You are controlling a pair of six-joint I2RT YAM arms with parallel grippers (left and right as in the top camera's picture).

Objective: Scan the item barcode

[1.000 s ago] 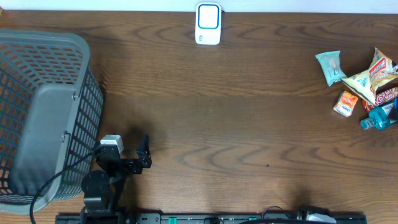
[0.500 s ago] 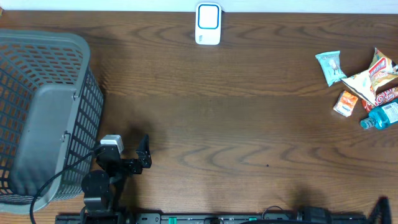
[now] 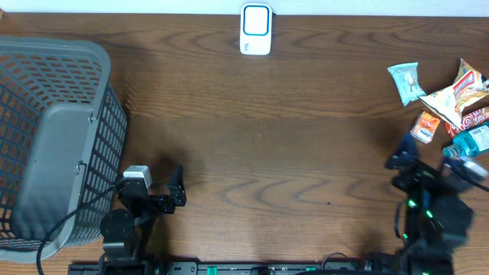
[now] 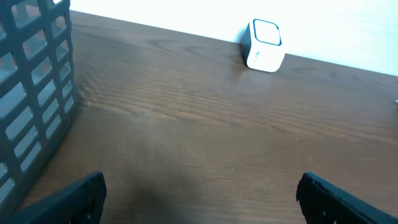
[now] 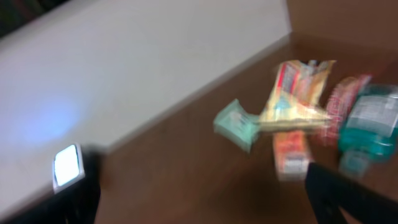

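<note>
Both claws gape, empty — the left gripper [image 4: 200,193] beside the basket [image 3: 113,134], the right gripper [image 5: 205,193] near the snack packets [image 3: 451,96] (view blurred).

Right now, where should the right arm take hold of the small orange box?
Probably across its narrow width, coming straight down from above. The orange box lies flat with its left side free, while the yellow bag and the bottle crowd its right, so a sideways approach looks blocked.
</note>
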